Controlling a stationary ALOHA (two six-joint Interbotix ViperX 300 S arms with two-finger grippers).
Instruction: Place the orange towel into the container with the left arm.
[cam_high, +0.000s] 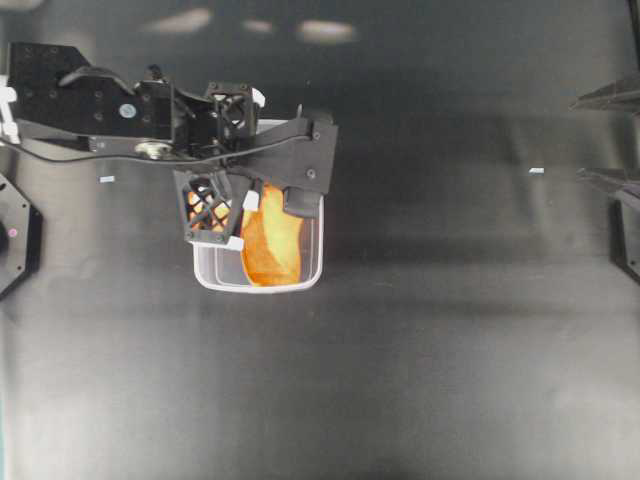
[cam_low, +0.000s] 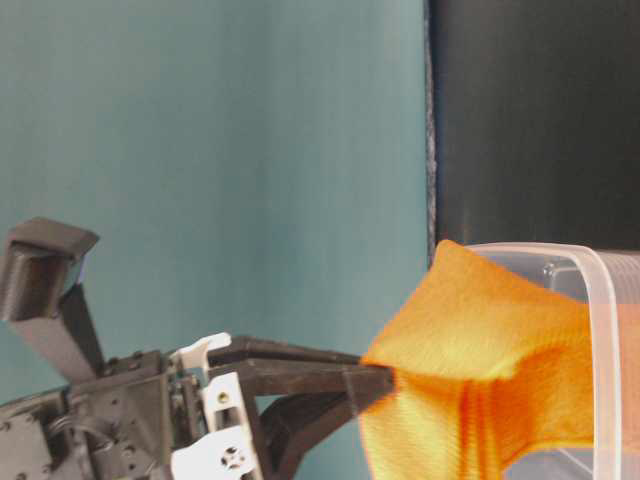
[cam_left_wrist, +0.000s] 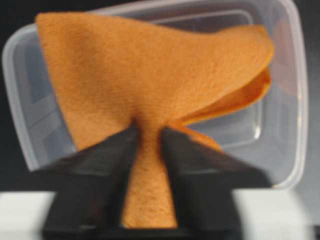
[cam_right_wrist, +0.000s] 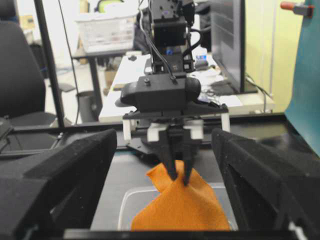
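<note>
The orange towel (cam_left_wrist: 150, 85) is hanging over the container (cam_left_wrist: 287, 100), its lower folds already draping down inside the clear tub while its top is bunching up between my left gripper (cam_left_wrist: 149, 135) fingertips. In the left wrist view my two black fingers (cam_left_wrist: 107, 150) are standing a narrow gap apart with a neck of cloth running through that gap; they are touching it on both sides, but I cannot tell whether they are truly pinching it or just letting go (the gap looks about as wide as the cloth is thick). I judge this to be the release step. What comes next, I think, calls for spreading the fingers wider and lifting straight up so the fabric slides free and settles wholly inside the rim.

The towel is looking soft and fuzzy, a napped microfibre folded into a cone-like drape with a curled layered edge. The tub is glossy, see-through plastic with rounded corners. My right gripper (cam_right_wrist: 165, 165) is waiting wide apart, holding nothing, well away across the dark matte table (cam_high: 450, 350).
</note>
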